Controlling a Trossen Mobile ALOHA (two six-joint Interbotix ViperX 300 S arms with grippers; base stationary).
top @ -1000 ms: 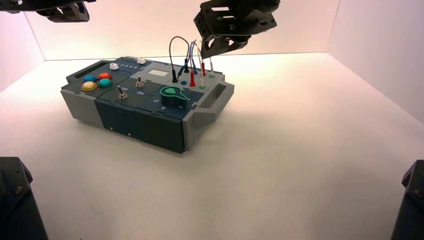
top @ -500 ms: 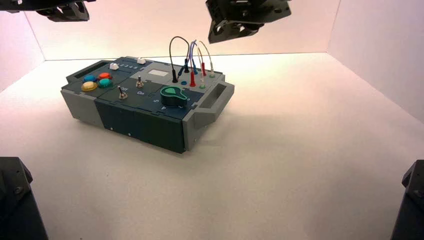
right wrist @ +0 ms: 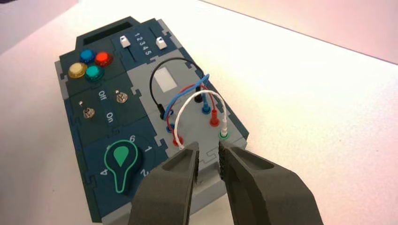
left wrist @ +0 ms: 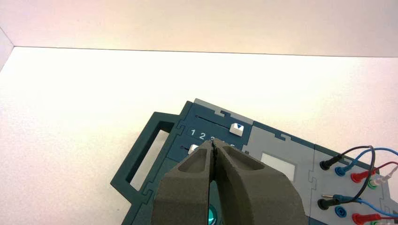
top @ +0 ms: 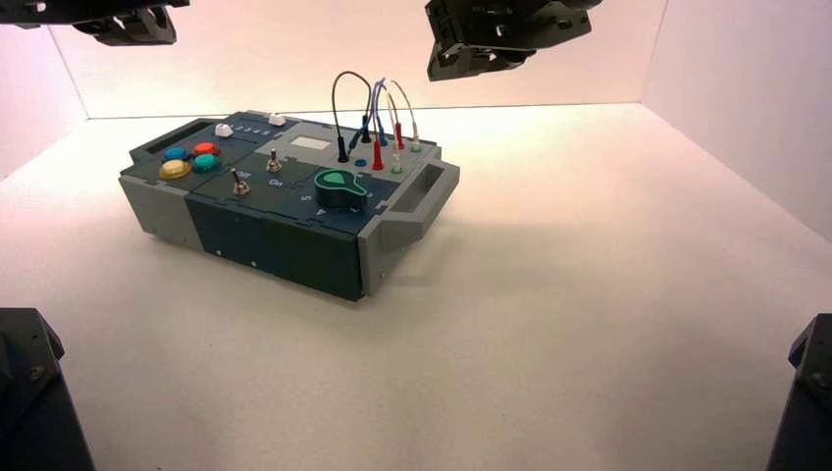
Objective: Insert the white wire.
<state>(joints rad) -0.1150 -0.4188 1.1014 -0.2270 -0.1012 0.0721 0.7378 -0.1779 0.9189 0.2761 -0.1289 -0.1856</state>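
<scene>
The white wire arches over the wire panel at the right end of the box. One plug stands in a green-ringed socket. Its other end comes down just beside my right fingertip, and the socket there is hidden. In the high view both its plugs stand upright on the panel. My right gripper is open and empty, hanging above and to the right of the wires. My left gripper is shut, parked high over the slider end.
Black, blue and red leads loop over the same panel. A green knob, two toggle switches, coloured buttons and two white sliders fill the box. White walls stand behind and to the right.
My right gripper has risen off the wires and drifted right, open throughout. The white wire stays standing on the panel. The left arm has not moved.
</scene>
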